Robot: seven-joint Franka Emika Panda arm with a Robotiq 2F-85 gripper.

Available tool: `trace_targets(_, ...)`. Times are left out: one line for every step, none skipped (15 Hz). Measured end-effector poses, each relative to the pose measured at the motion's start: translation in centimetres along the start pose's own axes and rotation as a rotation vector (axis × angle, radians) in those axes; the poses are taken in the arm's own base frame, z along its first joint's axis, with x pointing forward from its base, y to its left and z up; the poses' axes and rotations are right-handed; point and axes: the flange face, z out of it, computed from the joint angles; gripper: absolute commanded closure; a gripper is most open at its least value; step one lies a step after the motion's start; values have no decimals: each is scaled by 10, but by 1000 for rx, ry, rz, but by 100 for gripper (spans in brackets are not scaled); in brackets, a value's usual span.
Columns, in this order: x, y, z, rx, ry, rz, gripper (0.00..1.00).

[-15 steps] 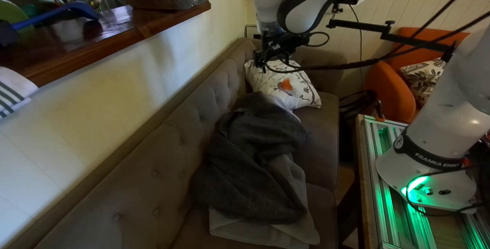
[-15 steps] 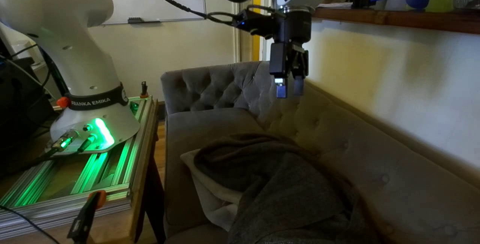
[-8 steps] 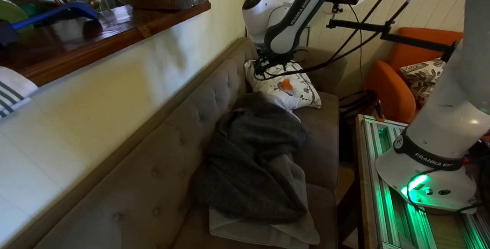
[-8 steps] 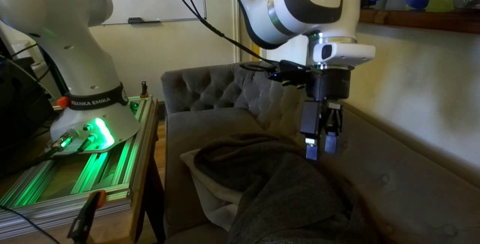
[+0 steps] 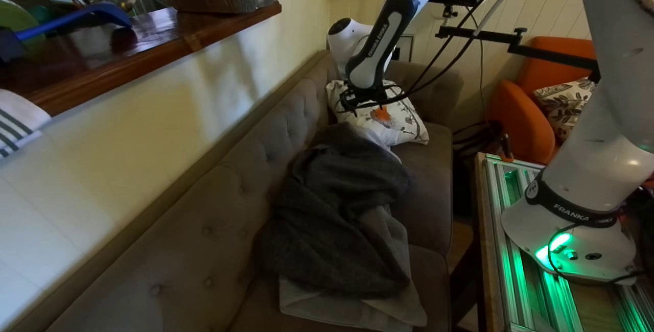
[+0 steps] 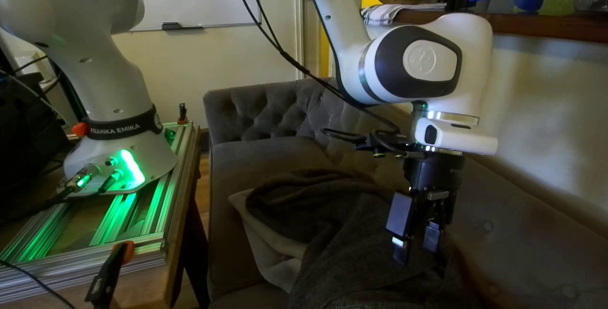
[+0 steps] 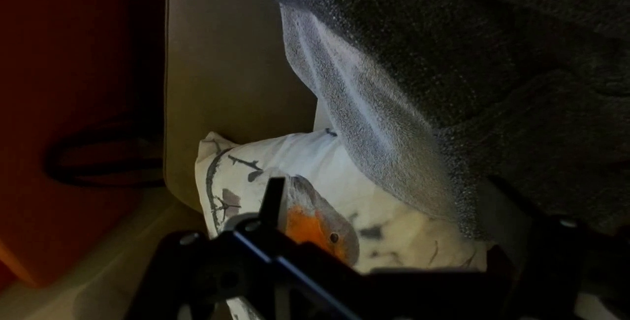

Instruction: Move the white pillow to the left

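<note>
The white pillow (image 5: 403, 120), printed with branches and an orange-breasted bird, lies at the far end of the sofa in an exterior view. It also shows in the wrist view (image 7: 384, 211), partly behind the gripper and partly under the blanket's edge. It is out of view in an exterior view where the gripper (image 6: 419, 249) points down in front of the dark grey blanket. My gripper is open with nothing between its fingers. In an exterior view the gripper (image 5: 365, 110) overlaps the pillow's near left part. In the wrist view the fingers (image 7: 386, 184) are above the pillow, apparently apart from it.
A dark grey blanket (image 5: 332, 209) with a pale layer lies bunched beside the pillow. The tufted sofa back (image 5: 204, 224) runs along the wall. A wooden counter (image 5: 153, 58) juts out above. The robot's table (image 5: 488, 240) and an orange armchair (image 5: 523, 112) stand opposite.
My gripper has come down steadily towards the sofa and blanket, and in an exterior view it has shifted right. The pillow and blanket have not moved. The gripper stays open.
</note>
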Motion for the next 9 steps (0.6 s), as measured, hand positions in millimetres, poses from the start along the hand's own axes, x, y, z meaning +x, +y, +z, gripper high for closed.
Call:
trace_targets(1, -1, -1, 1, 2, 0, 0)
trace_targets(1, -1, -1, 3, 3, 1, 0)
trace_targets(3, 0, -2, 3, 0, 15, 0)
trace_targets(6, 1, -1, 6, -11, 40, 0)
trace_targets(9, 0, 1, 12, -25, 68, 0)
trace_targets(14, -1, 5, 18, -39, 95, 0)
trace_targets(19, -4, 9, 24, -50, 122, 0)
trace_targets(24, -7, 14, 28, -58, 148, 0)
trace_targets(29, -12, 19, 32, -62, 169, 0)
